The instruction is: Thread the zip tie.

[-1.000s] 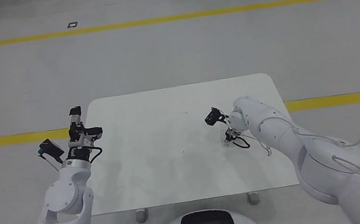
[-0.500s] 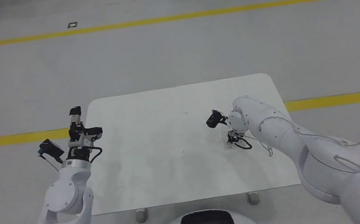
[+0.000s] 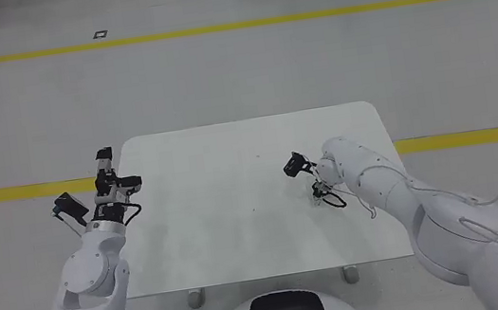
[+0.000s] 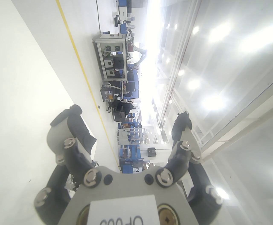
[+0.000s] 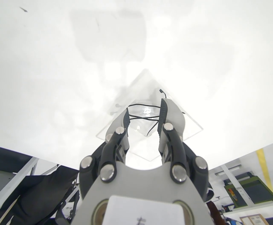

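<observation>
A thin black zip tie [image 5: 143, 105] lies in strands across a clear plastic plate [image 5: 187, 125] on the right part of the white table [image 3: 223, 178]. My right gripper [image 5: 145, 110] points down at that plate, partly shut, with the strands running between its fingers and one loose end trailing toward the plate's near corner. From above, the right gripper [image 3: 316, 188] sits right over the plate. My left gripper [image 3: 116, 174] hangs at the table's left edge, tilted up toward the room. The left gripper [image 4: 128, 114] is open and holds nothing.
The table's middle and far side are bare white surface. A small dark speck [image 5: 23, 9] marks the tabletop beyond the plate. Yellow floor lines [image 3: 231, 26] run behind the table.
The right wrist has shifted very slightly over the plate. The left arm has not moved.
</observation>
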Motion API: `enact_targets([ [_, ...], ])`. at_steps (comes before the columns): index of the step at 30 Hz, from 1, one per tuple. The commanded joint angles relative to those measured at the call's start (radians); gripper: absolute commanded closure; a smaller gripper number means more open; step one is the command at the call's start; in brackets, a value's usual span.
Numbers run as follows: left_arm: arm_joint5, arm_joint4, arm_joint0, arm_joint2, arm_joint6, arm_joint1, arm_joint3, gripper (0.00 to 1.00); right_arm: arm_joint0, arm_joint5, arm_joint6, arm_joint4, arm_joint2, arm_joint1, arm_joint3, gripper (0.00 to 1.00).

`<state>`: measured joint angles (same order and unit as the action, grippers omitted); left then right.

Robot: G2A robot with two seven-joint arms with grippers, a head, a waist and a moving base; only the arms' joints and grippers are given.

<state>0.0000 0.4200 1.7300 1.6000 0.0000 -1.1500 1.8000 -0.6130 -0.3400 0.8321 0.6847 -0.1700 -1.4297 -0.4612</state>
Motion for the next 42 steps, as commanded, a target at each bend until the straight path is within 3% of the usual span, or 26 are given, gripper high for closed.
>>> enact_targets([
  [1,0.0,0.0,0.0,0.0,0.0,0.0,0.0,0.0,-0.001,0.0,-0.005,0.005,0.0,-0.001,0.001,0.71],
  [16,0.0,0.0,0.0,0.0,0.0,0.0,0.0,0.0,0.001,0.0,0.013,-0.007,0.0,-0.005,0.005,0.73],
  [28,0.0,0.0,0.0,0.0,0.0,0.0,0.0,0.0,0.003,0.0,0.019,-0.032,0.0,0.025,-0.046,0.72],
  [42,0.0,0.0,0.0,0.0,0.0,0.0,0.0,0.0,-0.019,0.0,-0.04,0.031,0.0,0.045,-0.093,0.75],
])
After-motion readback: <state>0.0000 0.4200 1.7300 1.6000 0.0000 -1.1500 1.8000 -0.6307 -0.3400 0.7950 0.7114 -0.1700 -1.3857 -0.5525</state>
